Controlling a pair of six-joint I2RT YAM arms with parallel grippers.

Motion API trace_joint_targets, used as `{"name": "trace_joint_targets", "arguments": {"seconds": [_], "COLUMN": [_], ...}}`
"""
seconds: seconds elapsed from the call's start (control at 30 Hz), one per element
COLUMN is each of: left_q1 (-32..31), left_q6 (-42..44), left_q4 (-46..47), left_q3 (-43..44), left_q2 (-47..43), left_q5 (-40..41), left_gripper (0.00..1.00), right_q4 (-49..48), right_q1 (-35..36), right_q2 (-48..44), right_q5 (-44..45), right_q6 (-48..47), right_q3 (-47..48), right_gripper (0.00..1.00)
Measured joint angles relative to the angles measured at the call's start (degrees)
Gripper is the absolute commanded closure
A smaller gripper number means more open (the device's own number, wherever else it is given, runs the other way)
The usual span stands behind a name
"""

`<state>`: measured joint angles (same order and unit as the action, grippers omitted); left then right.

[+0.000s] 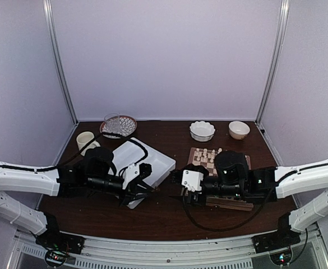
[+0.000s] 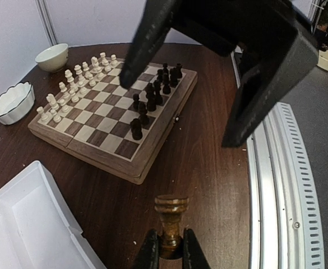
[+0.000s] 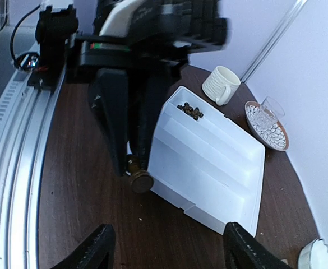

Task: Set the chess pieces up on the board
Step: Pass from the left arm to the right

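Dark wooden desk (image 2: 208,168). White tray (image 3: 208,162) left of board (image 2: 105,131), a few dark pieces (image 3: 190,111) in one compartment. On board: cream pieces (image 2: 74,84) ranked along far side, more dark pieces on near side, with gaps. The left tool (image 2: 171,246) is clamped on one dark piece (image 2: 171,216), over desk left of board. The right tool (image 3: 169,241) faces it, jaws apart, empty. Judged well along: the held piece and the tray's leftovers remain.
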<state>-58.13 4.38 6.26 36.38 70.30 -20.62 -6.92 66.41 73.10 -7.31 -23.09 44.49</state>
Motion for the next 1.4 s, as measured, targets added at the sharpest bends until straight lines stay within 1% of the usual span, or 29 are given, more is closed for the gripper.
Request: {"name": "trace_joint_targets", "arguments": {"seconds": [0.13,0.23,0.33,0.4,0.53,0.63,0.7,0.9,1.0,1.13,1.33,1.4], "left_q1": [0.0,0.0,0.0,0.0,0.0,0.0,0.0,0.0,0.0,0.0,0.0,0.0], "left_q6": [0.0,-0.4,-0.7,-0.9,-1.0,-1.0,-1.0,-1.2,-1.5,-2.0,-2.3,-2.4], "left_q4": [-1.3,-2.5,-4.5,-5.7,-8.0,-8.6,-9.4,-11.2,-12.0,-12.9,-13.5,-13.7], "left_q3": [2.6,4.7,7.0,8.3,10.0,10.1,10.2,12.3,14.0,14.2,14.6,14.6], "left_q2": [1.9,4.4,7.1,8.8,10.6,11.0,11.1,13.7,15.8,16.3,16.3,16.3], "left_q5": [-1.1,-1.1,-1.7,-2.5,-3.6,-4.1,-4.5,-6.4,-7.0,-7.6,-7.9,-8.0], "left_gripper": [1.00,1.00,1.00,1.00,1.00,1.00,1.00,1.00,1.00,1.00,1.00,1.00], "right_q4": [-1.4,-2.0,-3.0,-3.7,-4.0,-4.0,-4.0,-4.0,-3.9,-2.3,-0.4,0.0], "right_q1": [4.3,7.0,10.1,11.5,13.3,13.7,13.7,13.7,13.7,13.7,13.7,13.7], "right_q2": [-0.6,-0.6,0.1,1.8,8.0,11.5,12.7,13.2,13.2,13.3,14.4,14.6], "right_q5": [6.7,12.8,18.1,20.9,25.6,28.2,29.8,31.7,31.5,30.8,30.3,30.3], "right_q6": [-7.6,-12.7,-16.9,-19.1,-22.5,-23.9,-24.5,-24.9,-25.0,-24.9,-24.7,-24.7], "right_q3": [-2.8,-3.4,-3.4,-3.1,-1.8,-1.2,-0.8,0.0,0.4,0.9,2.4,2.5], "right_gripper": [0.33,0.37,0.37,0.36,0.37,0.40,0.46,0.62,0.64,0.74,0.75,0.77]}}
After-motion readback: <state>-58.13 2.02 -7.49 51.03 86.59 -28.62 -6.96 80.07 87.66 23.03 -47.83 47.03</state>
